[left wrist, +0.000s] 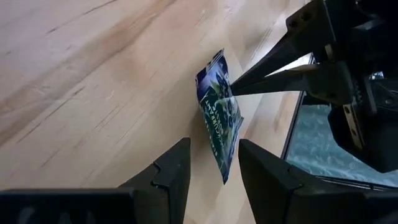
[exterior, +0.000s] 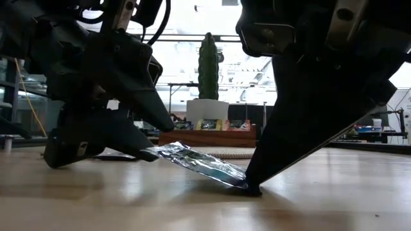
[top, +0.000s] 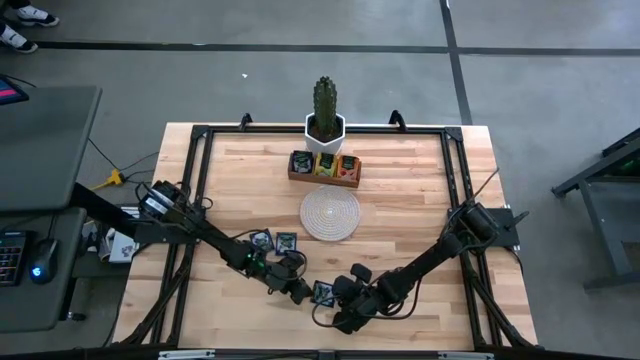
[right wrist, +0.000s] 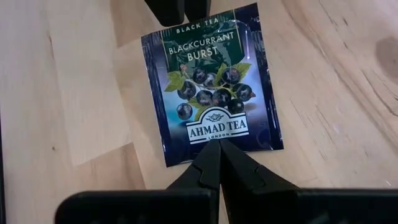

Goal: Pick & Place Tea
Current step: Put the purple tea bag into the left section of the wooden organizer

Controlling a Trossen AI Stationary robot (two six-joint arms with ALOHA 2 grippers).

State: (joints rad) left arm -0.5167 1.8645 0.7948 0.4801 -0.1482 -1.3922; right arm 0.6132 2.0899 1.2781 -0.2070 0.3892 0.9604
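A dark blue tea sachet (right wrist: 211,81) lies near the table's front edge (top: 322,292), tilted, with one edge raised. My left gripper (left wrist: 214,171) comes from the left and is open, one finger above and one below the raised edge. My right gripper (right wrist: 218,149) comes from the right and is shut, its tips on the sachet's opposite edge. Two more sachets (top: 274,241) lie flat on the table to the left. Several more stand in the brown wooden tray (top: 325,178) at the back. My left gripper's lower finger (exterior: 138,149) lies under the sachet's raised edge (exterior: 164,151), slanting down from the table's left. The upper finger (exterior: 164,119) stands clear above it. My right gripper presses its shut fingertips (exterior: 252,186) down on the sachet's low edge (right wrist: 205,157), slanting down from the right. That edge lies on the table.
A round whitish woven mat (top: 330,214) lies mid-table in front of the tray. A cactus in a white pot (top: 324,110) stands at the far edge. A black frame (top: 200,160) runs around the tabletop.
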